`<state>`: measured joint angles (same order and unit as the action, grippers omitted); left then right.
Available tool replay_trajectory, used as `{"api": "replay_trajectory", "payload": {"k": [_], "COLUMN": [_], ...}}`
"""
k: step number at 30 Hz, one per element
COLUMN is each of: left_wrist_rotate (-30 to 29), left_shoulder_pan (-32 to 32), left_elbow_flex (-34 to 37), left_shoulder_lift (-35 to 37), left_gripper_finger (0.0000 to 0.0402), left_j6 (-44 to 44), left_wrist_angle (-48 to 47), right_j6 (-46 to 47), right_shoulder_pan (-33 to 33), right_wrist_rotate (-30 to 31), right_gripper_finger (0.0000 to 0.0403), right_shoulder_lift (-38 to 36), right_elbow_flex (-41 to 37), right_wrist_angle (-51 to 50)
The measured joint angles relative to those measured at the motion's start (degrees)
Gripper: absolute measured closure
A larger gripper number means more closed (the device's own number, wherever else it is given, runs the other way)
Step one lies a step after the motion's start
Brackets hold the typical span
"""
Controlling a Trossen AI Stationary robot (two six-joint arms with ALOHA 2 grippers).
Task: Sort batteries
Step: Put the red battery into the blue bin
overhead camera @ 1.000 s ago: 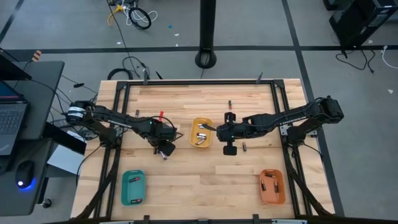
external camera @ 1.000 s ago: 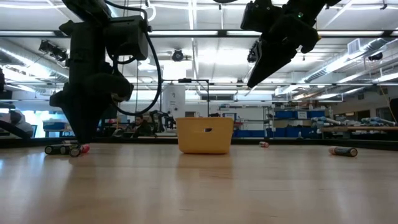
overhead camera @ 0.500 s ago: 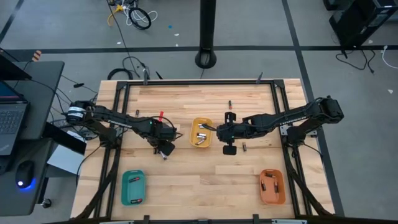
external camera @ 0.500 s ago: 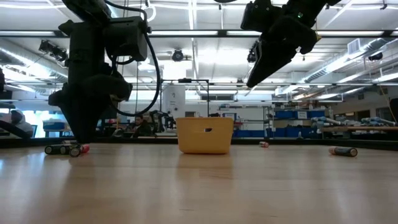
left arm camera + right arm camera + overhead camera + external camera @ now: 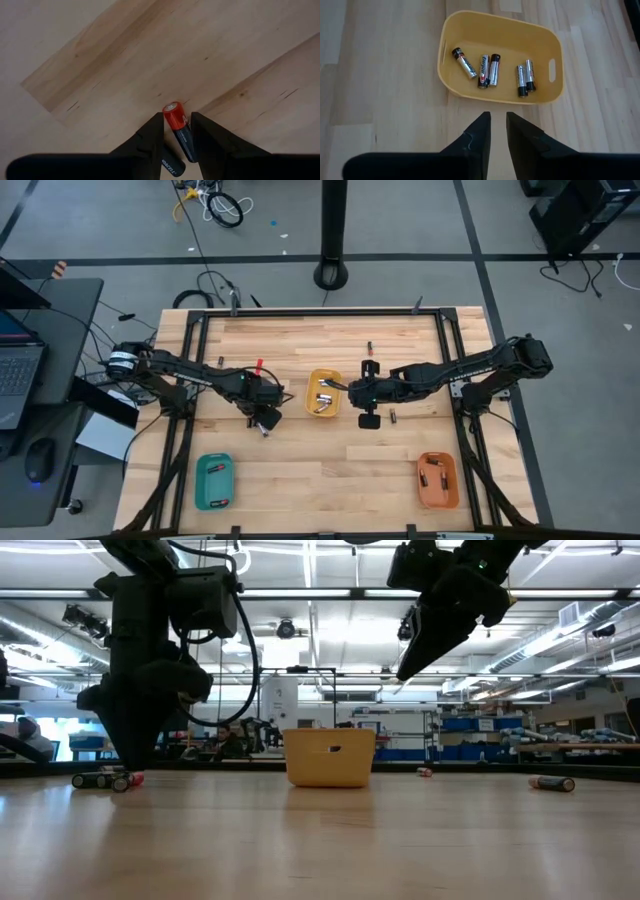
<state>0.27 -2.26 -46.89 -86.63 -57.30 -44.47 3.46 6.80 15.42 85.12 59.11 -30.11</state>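
Nothing has shifted: my left gripper [image 5: 175, 137] stays part open over a battery [image 5: 178, 127] (light, hard, slippery; grip mid-body), right gripper [image 5: 498, 131] hanging empty, nearly closed, near the tray [image 5: 470, 85].

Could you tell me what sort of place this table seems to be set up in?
Probably a robotics lab or workshop: shelving with blue bins and long ceiling lights in the low view, a laptop on a side desk, and loose cables on the floor.
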Motion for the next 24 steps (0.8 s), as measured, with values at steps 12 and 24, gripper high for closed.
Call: {"api": "replay_trajectory", "payload": {"k": [12, 24], "left_wrist_rotate": [0.60, 2.53], "left_shoulder_pan": [0.00, 0.07], "left_elbow_flex": [1.81, 1.55], "left_shoulder_lift": [0.00, -4.67], "left_gripper_finger": [0.0296, 0.0296], "left_j6": [-0.40, 1.85], "left_wrist_angle": [1.53, 1.44], "right_j6": [0.00, -0.09], "right_shoulder_pan": [0.02, 1.12], "right_wrist_rotate": [0.00, 0.09], "right_gripper_finger": [0.0331, 0.0335], "right_shoulder_lift": [0.00, 0.00], "right_elbow_flex": [0.00, 0.00], "right_wrist_angle": [-0.04, -0.22]}}
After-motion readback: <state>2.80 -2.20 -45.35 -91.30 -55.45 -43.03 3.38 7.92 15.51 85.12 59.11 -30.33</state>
